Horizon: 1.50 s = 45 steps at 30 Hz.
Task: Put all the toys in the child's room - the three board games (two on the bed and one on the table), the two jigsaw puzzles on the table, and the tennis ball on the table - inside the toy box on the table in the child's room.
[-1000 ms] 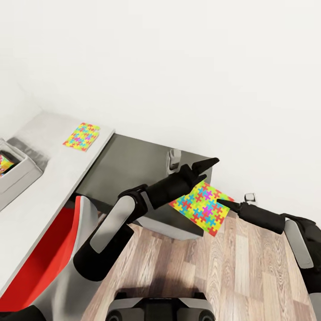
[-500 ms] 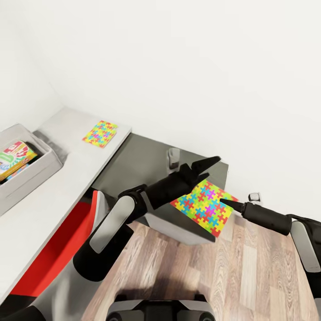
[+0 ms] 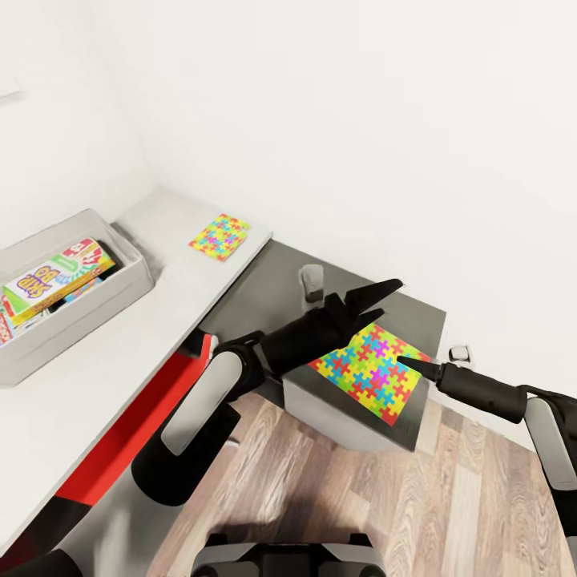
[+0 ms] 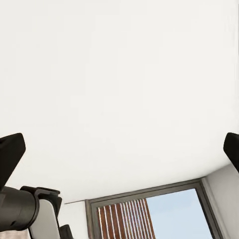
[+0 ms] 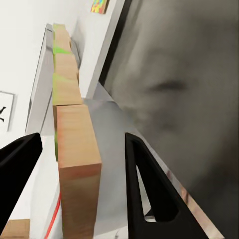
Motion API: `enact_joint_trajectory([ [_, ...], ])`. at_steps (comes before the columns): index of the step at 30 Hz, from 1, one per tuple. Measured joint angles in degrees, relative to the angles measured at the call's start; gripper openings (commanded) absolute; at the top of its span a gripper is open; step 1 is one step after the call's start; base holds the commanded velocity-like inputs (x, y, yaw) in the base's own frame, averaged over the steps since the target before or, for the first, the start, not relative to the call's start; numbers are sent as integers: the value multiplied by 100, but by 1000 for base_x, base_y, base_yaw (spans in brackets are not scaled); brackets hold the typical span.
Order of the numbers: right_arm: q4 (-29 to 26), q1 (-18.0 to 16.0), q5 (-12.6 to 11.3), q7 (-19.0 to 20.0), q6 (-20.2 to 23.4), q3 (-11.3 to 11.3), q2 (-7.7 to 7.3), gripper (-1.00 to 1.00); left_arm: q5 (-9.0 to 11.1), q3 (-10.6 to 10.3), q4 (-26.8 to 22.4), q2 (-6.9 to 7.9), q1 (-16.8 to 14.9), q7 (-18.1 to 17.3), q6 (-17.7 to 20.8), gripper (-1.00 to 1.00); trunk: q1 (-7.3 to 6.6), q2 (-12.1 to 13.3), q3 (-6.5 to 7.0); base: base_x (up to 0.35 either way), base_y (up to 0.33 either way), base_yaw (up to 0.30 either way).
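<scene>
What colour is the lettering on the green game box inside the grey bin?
Purple lettering on the green game box in the pale grey bin; head view.

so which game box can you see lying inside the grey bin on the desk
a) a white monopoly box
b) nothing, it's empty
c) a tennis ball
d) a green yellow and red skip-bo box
d: in the head view the toy box on the light grey table holds a green, yellow and red box lettered SKIP-BO, lying flat inside.
</scene>
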Motion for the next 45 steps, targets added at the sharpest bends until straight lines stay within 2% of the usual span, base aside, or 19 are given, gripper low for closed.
enact_joint_trajectory([
  [12, -1, 1, 4, -19, -1, -16, 4, -100, 9, -5, -1, -16, -11, -64, 28, 100, 0, 0, 61, 0, 0, 254],
  [19, -1, 1, 5, -20, -1, -18, 5, -100, 30, -5, -3, -18, -26, -240, 163, 100, 0, 0, 96, 0, 0, 254],
  [32, -1, 1, 4, -21, -1, -28, -2, -100, 39, 0, -4, -5, -52, -345, 397, 100, 0, 0, 161, 0, 0, 254],
  [45, -2, 1, -4, -22, 24, -195, -4, -100, 41, 3, -4, -9, -56, -356, 488, 100, 0, 0, 227, 0, 0, 254],
])
